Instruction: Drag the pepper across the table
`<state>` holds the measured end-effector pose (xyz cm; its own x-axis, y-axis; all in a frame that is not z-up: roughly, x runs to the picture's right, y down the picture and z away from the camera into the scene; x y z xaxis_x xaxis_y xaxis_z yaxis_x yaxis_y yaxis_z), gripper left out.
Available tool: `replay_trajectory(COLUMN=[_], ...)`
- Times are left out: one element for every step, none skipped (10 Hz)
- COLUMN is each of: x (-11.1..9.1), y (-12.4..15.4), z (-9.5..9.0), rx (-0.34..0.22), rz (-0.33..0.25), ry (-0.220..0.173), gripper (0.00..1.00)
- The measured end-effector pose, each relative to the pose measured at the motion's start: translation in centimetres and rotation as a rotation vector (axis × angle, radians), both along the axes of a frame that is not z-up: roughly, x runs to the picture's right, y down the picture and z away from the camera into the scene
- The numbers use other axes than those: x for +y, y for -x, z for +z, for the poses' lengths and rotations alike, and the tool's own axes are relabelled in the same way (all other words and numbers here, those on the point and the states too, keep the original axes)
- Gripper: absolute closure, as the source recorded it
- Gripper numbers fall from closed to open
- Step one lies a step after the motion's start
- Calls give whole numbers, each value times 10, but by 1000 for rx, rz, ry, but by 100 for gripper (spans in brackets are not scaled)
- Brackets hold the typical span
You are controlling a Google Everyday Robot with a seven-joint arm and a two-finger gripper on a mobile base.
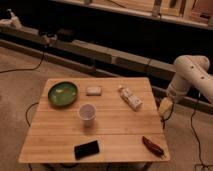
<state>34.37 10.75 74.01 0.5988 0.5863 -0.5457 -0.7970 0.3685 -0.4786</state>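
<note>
The pepper [153, 146] is a small dark-red chili lying near the front right corner of the bamboo table [115, 125], tapered end toward the edge. My gripper [164, 108] hangs from the white arm just off the table's right edge, well above the tabletop, well behind and slightly right of the pepper. It holds nothing that I can see.
On the table: a green bowl [62, 93] at the back left, a pale sponge [93, 90], a white labelled tube [130, 97], a white cup [87, 113] in the middle, a black phone [86, 149] at the front. Cables run on the floor.
</note>
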Motion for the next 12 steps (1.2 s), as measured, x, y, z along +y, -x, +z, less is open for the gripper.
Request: replay_trajectory(x=[0, 0, 0, 0, 0, 0, 0, 0, 0, 0, 0, 0], y=[0, 0, 0, 0, 0, 0, 0, 0, 0, 0, 1, 2], z=[0, 0, 0, 0, 0, 0, 0, 0, 0, 0, 0, 0], rx=[0, 0, 0, 0, 0, 0, 0, 0, 0, 0, -3, -11], rz=[0, 0, 0, 0, 0, 0, 0, 0, 0, 0, 0, -1], ry=[0, 0, 0, 0, 0, 0, 0, 0, 0, 0, 0, -6], gripper=[20, 20, 20, 20, 20, 20, 20, 20, 20, 20, 20, 20])
